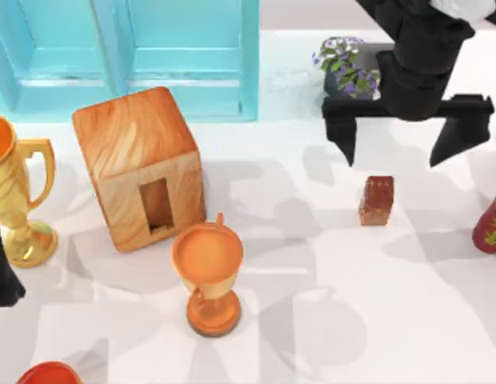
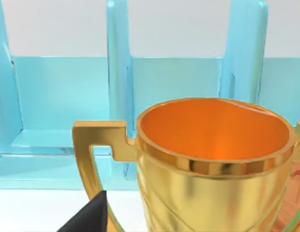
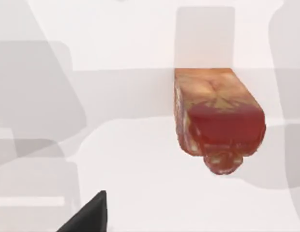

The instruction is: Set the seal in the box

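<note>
Our right gripper [image 1: 406, 144] hangs in the upper right of the top view, its two dark fingers spread wide apart and grasping nothing. The seal [image 1: 377, 200] stands on the white table [image 1: 328, 320] just below that gap in the frame, a little toward the left finger, and apart from both fingertips. In the right wrist view the seal [image 3: 218, 121] sits in the middle right of the frame, free on the table, with one dark fingertip [image 3: 89, 216] at the lower left, well clear of it.

The seal's long axis runs upright, seen nearly end-on from above, so we judge the coming move to be a descent with a small shift down the frame until the fingers straddle the block.

The box [image 1: 140, 168] lies well apart in the left half of the top view, its narrow upright hole [image 1: 156, 206] facing the lower edge of the frame. An orange goblet [image 1: 208, 276] stands just below that hole and may crowd the approach.

Our right arm is clearly the nearer one. The left gripper [image 1: 2, 272] is parked at the far left edge, beside a gold cup [image 1: 16, 192]; we cannot tell how its fingers stand.
</note>
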